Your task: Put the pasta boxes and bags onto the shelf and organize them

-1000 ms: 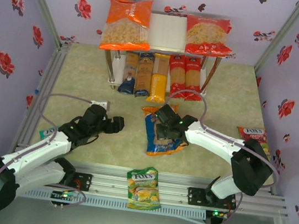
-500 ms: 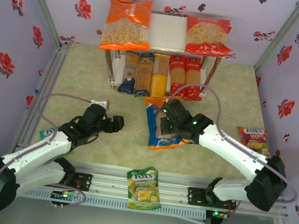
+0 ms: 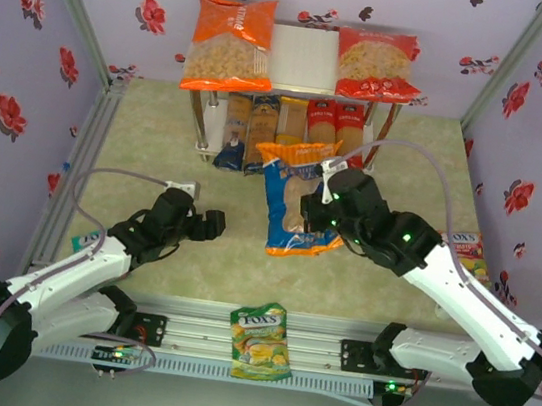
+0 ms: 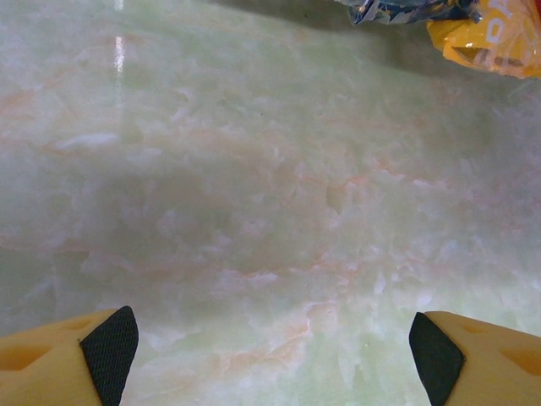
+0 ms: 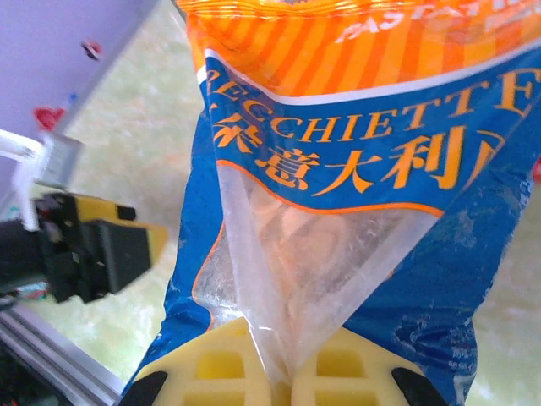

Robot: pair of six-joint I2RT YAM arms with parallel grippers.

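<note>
The blue-and-orange bag (image 3: pixel 287 193) hides the near ends of several pasta boxes (image 3: pixel 262 121) on the shelf (image 3: pixel 301 58).

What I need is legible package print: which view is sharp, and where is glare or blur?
Right wrist: lettering on the blue-and-orange bag is crisp. Left wrist: the table looks soft, with a glare streak top left. Top external: evenly lit, but print too small to read.

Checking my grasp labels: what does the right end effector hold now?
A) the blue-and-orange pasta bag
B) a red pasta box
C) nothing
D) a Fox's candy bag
A: the right end effector is pinched shut on the blue-and-orange pasta bag, in front of the shelf.
</note>
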